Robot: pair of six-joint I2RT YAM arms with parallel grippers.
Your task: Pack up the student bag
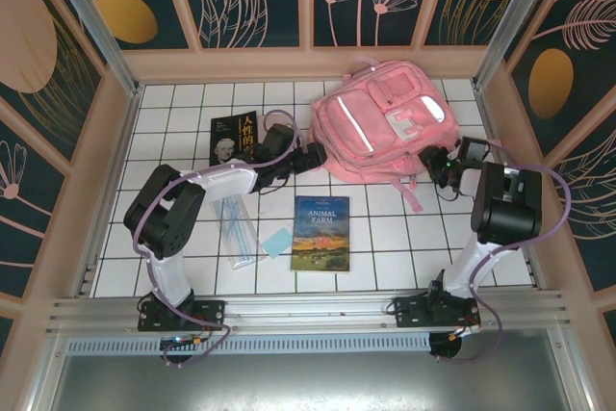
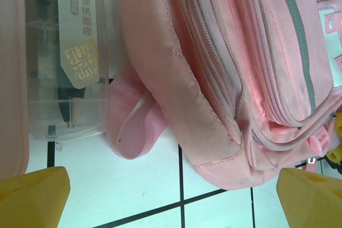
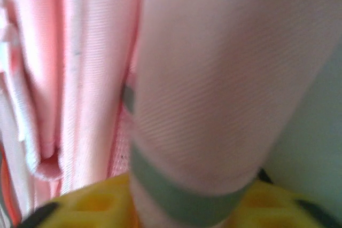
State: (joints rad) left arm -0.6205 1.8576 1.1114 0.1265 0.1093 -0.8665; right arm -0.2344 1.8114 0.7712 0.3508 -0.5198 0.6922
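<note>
On the far middle of the desk: the student bag lies flat on the white tiled desk, front pockets up, handle toward the far wall, straps trailing toward the arms
Long axis: left to right, right end tilted toward the far wall
Key relation: the bag lies straight ahead of both claws, which flank its near edge; the right one touches fabric, so it is judged the nearer, and the next move likely turns on getting the bag's mouth open between them
Books: the Animal Farm book lies near the middle, well apart from the bag; the dark book lies left of it
Left claw: jaws spread wide and empty by the bag's near-left side; its yellow fingertips are clear of the zipped side panel ahead
Right claw: at the near-right corner, apparently pinched on a pink fold of the bag with a grey stripe, which fills the gap between its yellow fingers
Clear box: lies just beside the bag's side, next to a strap loop
Hard to make out: whether the main zip is open; the right wrist view is blurred, so which fold is pinched cannot be told
</note>
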